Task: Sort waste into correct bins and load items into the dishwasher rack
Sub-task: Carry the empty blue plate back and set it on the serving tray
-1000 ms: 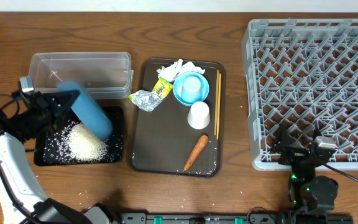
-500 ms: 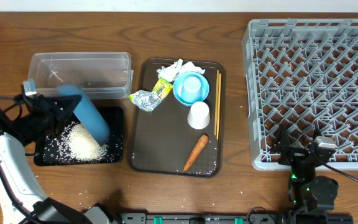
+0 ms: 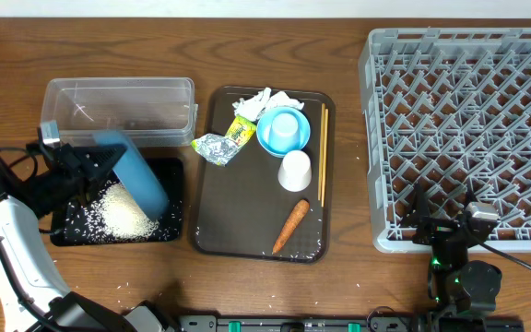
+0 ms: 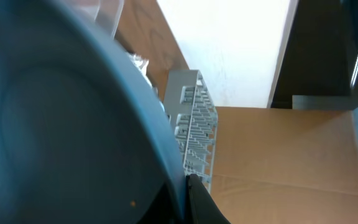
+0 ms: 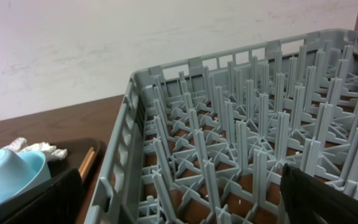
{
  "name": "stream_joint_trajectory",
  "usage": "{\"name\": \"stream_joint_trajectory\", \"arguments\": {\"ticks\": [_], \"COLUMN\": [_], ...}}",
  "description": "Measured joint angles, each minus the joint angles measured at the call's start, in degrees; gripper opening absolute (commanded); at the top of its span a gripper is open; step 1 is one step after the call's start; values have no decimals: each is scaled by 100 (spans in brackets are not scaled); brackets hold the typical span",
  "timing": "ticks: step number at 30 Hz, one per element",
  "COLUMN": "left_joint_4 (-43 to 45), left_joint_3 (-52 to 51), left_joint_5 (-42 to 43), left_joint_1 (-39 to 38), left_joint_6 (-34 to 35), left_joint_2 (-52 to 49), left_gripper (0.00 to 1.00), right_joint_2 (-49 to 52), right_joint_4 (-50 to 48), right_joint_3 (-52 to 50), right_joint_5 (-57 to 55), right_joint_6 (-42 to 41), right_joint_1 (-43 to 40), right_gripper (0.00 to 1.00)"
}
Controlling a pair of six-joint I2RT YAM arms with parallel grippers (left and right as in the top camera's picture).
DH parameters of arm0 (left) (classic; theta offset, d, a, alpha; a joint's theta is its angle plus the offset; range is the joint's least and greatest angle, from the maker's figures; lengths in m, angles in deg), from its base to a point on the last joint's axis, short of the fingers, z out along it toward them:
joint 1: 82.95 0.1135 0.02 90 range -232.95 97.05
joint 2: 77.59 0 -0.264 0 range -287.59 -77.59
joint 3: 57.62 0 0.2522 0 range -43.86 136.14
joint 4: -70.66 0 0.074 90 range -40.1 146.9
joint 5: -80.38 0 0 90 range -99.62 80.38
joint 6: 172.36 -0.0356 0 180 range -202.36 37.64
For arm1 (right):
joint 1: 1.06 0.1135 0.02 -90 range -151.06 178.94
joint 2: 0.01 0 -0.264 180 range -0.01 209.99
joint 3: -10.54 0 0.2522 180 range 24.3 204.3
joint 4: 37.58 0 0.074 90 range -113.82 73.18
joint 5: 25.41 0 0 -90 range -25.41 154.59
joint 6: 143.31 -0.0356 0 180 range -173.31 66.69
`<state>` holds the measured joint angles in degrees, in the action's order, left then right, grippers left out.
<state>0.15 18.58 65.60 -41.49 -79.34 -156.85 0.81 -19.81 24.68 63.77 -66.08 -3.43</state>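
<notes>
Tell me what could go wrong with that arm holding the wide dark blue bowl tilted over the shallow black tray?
The wide dark blue bowl hangs steeply tilted in the shut left gripper, so it might slip. The heap of white rice grains spreads toward the shallow black tray's rim, so grains could scatter onto the wooden table.
</notes>
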Motion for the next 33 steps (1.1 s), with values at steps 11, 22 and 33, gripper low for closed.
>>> {"name": "stream_joint_trajectory", "arguments": {"ticks": [11, 22, 33], "left_joint_4": [-225, -968, -149], "left_joint_3": [-4, -11, -11], "left_joint_5": [129, 603, -1832], "left_joint_1": [-28, -483, -2422], "left_joint_6": [-243, -737, 562], "left_joint_2": [-11, 616, 1799], "left_gripper": [6, 6, 6], "right_joint_2": [0, 0, 0], "right_joint_4": [0, 2, 2], "right_joint_3": [0, 0, 0], "right_joint_5": [0, 0, 0], "right_joint_6": [0, 0, 0], "right_joint_1": [0, 0, 0], "right_gripper": [99, 99, 99]}}
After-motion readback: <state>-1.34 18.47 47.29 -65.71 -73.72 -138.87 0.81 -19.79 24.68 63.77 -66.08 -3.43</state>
